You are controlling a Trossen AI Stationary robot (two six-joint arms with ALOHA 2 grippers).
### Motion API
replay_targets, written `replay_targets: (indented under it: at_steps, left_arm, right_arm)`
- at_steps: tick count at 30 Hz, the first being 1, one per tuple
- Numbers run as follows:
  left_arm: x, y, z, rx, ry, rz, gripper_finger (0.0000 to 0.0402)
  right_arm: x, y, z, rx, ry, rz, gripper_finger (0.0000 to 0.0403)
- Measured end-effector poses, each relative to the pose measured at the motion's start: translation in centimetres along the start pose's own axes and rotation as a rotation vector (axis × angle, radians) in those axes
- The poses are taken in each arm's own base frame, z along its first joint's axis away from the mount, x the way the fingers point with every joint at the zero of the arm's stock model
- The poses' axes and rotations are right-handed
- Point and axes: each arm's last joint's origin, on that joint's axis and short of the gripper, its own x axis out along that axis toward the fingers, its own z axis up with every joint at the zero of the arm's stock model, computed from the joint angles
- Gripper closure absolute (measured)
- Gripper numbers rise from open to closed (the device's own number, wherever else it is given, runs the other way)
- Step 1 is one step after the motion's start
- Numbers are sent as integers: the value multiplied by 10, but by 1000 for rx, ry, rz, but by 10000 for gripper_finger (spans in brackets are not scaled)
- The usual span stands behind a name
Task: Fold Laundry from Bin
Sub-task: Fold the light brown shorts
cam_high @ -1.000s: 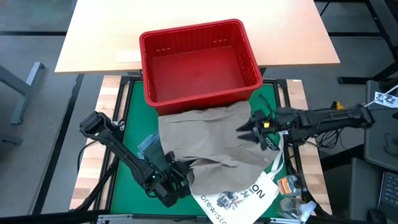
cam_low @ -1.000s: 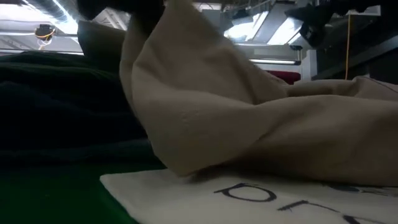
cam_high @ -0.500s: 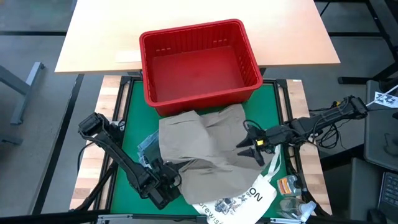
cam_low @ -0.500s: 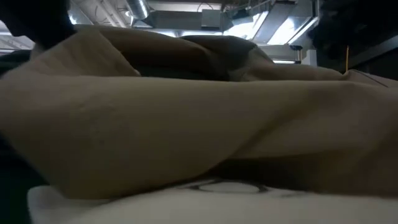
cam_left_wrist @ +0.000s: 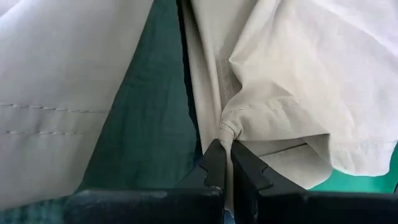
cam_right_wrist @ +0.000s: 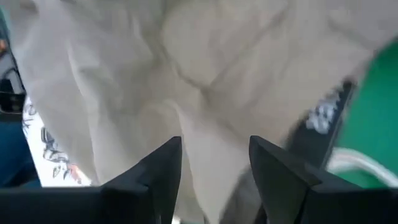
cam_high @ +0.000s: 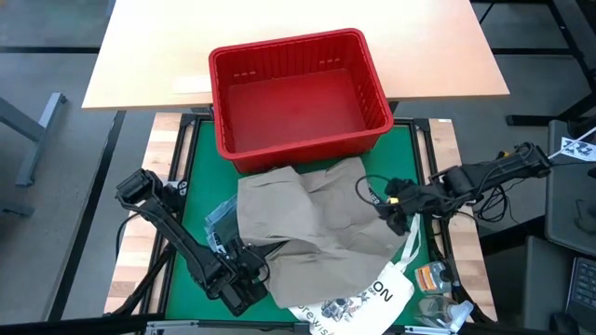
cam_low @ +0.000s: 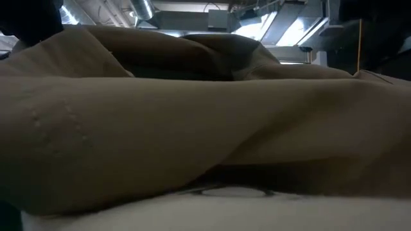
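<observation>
The khaki-tan garment (cam_high: 312, 214) is out of the bin (cam_high: 298, 93) and lying rumpled on the green worktop (cam_high: 200, 186), just in front of the bin, with its near edge draped over the white tote bag (cam_high: 358, 298). The bin looks empty from above, so the pulling-out part seems done for this piece, but nothing's folded yet; it's just a crumpled spread with plenty of creases. The left end effector (cam_left_wrist: 225, 158) sits at the garment's near-left corner, pinched tight on a small gather of the tan hem, so that corner is held. The right end effector (cam_right_wrist: 214, 158) is over at the garment's right edge with its fingers standing apart, cloth right in front of them but nothing gripped as far as I can tell. There's a bit of bluish fabric (cam_high: 222, 219) peeking out at the garment's left side. My guess: the right side needs its own corner before any flattening or folding happens, so most of the job's still ahead.
</observation>
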Motion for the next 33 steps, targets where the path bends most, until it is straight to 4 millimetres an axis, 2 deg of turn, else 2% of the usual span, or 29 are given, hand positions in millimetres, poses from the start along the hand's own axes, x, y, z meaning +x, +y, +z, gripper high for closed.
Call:
replay_targets:
  at_steps: [3, 8, 18, 22, 29, 33]
  left_arm:
    - [0, 0, 0, 0, -2, 1, 401]
    - [0, 0, 0, 0, -3, 1, 401]
    - [0, 0, 0, 0, -4, 1, 401]
    - [0, 0, 0, 0, -4, 1, 401]
    - [0, 0, 0, -1, -4, 1, 401]
    - [0, 0, 0, -46, -4, 2, 401]
  right_arm:
    - [-1, -2, -4, 31, 83, 10, 214]
    - [12, -7, -16, 31, 230, 53, 214]
    - [31, -16, -26, 61, 261, 15, 219]
    - [37, -20, -31, 80, 281, -13, 257]
    - [45, -27, -38, 122, 309, -45, 387]
    - [44, -31, -43, 224, 370, -100, 384]
